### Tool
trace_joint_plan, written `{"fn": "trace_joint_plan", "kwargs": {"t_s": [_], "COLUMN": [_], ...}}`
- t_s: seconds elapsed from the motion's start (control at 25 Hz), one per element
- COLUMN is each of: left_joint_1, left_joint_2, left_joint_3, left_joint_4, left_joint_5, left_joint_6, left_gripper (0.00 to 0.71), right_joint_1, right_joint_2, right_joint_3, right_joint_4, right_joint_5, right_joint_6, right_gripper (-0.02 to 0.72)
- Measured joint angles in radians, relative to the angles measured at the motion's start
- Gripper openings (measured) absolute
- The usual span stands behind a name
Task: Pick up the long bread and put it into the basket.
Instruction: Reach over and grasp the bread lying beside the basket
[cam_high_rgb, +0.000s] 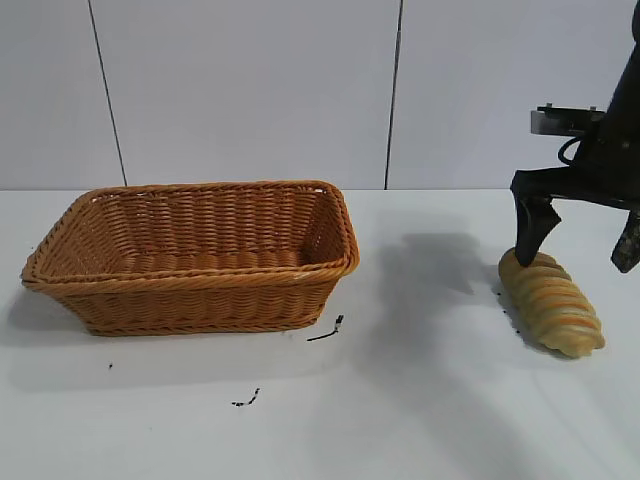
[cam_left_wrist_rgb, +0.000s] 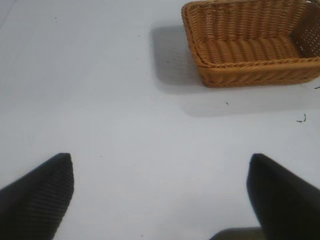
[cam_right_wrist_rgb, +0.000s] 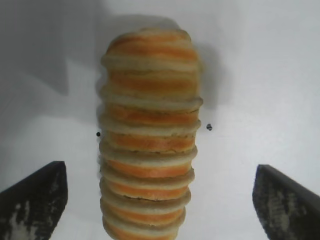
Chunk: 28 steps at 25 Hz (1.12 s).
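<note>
From outside, the long bread lies on the white desk, well right of the basket. The right claw hangs over it, wide open. The left claw is open above bare desk. The right wrist view shows the bread between open fingers.

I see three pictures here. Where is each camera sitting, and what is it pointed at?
Exterior view: outside the rig, facing it level across the table; shows the basket, the long bread and the right claw over it.
Left wrist view: on the left arm, looking down past its open left claw at bare table, the basket farther off.
Right wrist view: on the right arm, looking down at the long bread between open fingers.
Shared: basket in the first two; bread in the first and third.
</note>
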Motion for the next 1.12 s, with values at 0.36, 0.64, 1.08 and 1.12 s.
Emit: {"fn": "trace_joint_plan", "kwargs": {"t_s": [0.36,0.64,1.08,1.12], "left_joint_1": [0.0,0.0,0.0,0.0], "left_joint_2": [0.0,0.0,0.0,0.0], "left_joint_3": [0.0,0.0,0.0,0.0], "left_joint_4": [0.0,0.0,0.0,0.0], "left_joint_5": [0.0,0.0,0.0,0.0], "left_joint_6": [0.0,0.0,0.0,0.0], "left_gripper": [0.693,0.693,0.693,0.693], "right_joint_1": [-0.003,-0.003,-0.003,-0.003], "right_joint_2": [0.007,0.107,0.12,0.12], "right_joint_3": [0.0,-0.003,-0.003,-0.003], "right_joint_4": [-0.038,-0.039,-0.039,-0.039], "right_joint_5": [-0.013,-0.012,-0.012,-0.012], "right_joint_6": [0.051,0.055,0.055,0.055], "right_gripper": [0.69,0.69,0.578,0.502]}}
